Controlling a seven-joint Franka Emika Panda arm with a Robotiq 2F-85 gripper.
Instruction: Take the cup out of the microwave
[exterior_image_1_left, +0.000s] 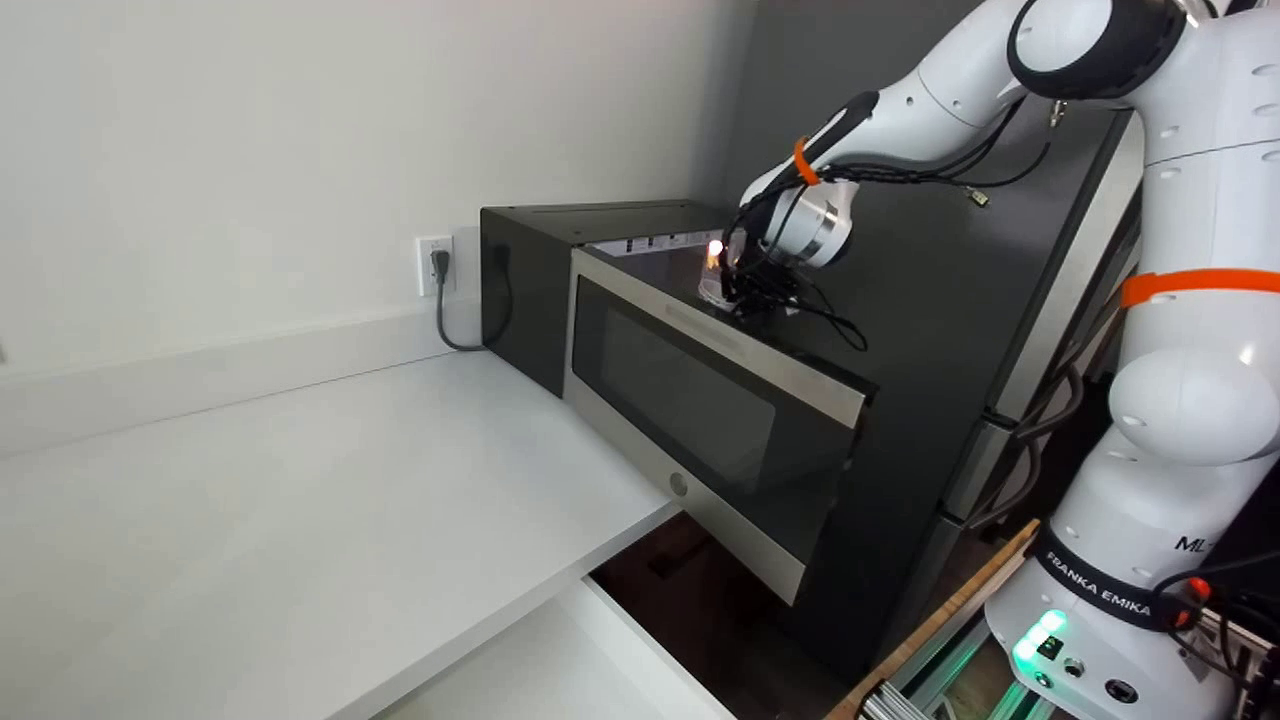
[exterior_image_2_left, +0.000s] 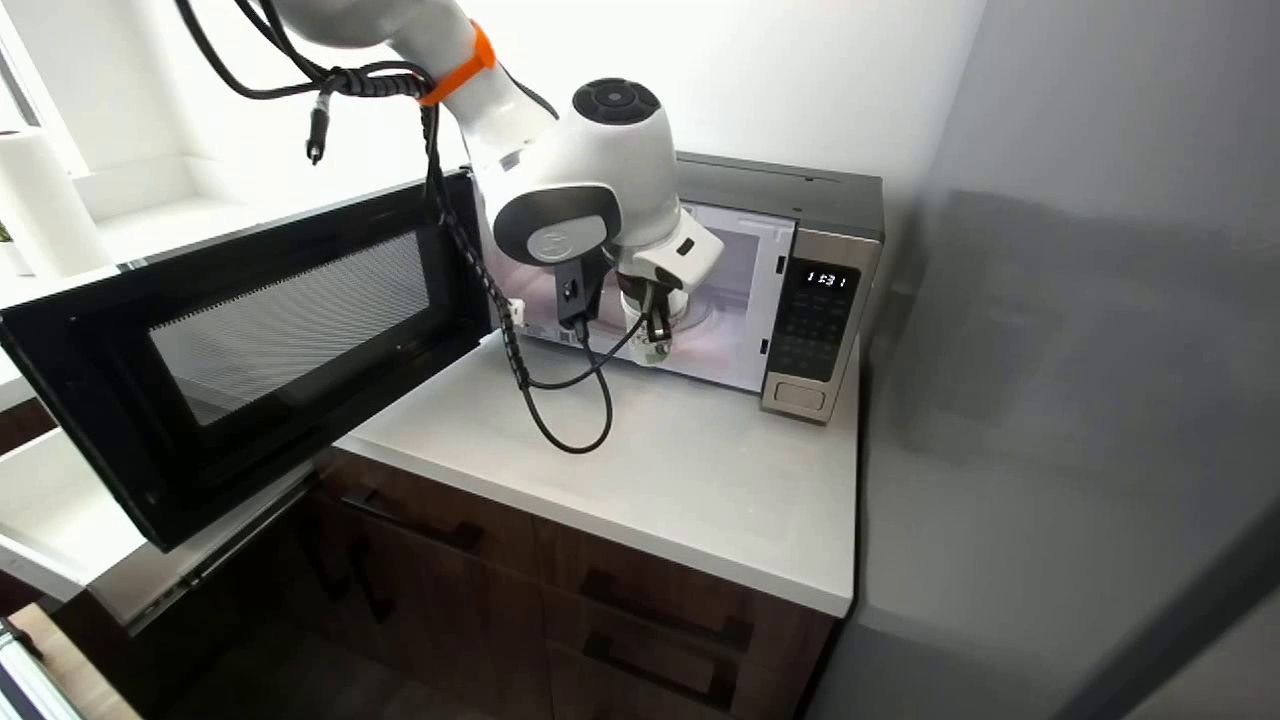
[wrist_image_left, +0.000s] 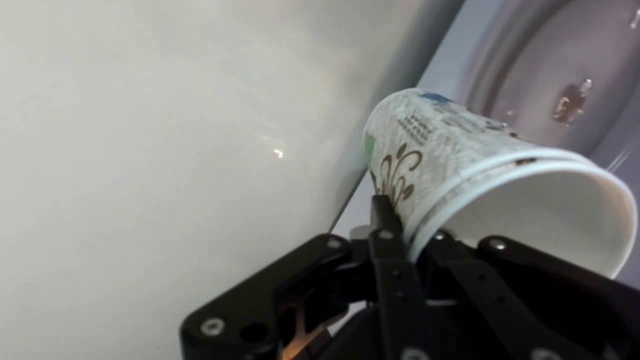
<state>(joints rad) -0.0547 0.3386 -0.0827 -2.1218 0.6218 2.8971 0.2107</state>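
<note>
The fingers (wrist_image_left: 384, 215) pinch the cup (wrist_image_left: 442, 142) at its rim, one inside, one outside! It's right at the open front of the microwave (exterior_image_2_left: 822, 320), long axis slanting in the wrist view, base upper left, mouth lower right.

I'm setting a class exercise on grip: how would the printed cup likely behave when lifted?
The printed cup looks like thin paper, so it is probably light and able to dent. Its doubled rim suggests stacking, perhaps adding stiffness. Apparently pinched at one side by the gripper, it may swivel.
</note>
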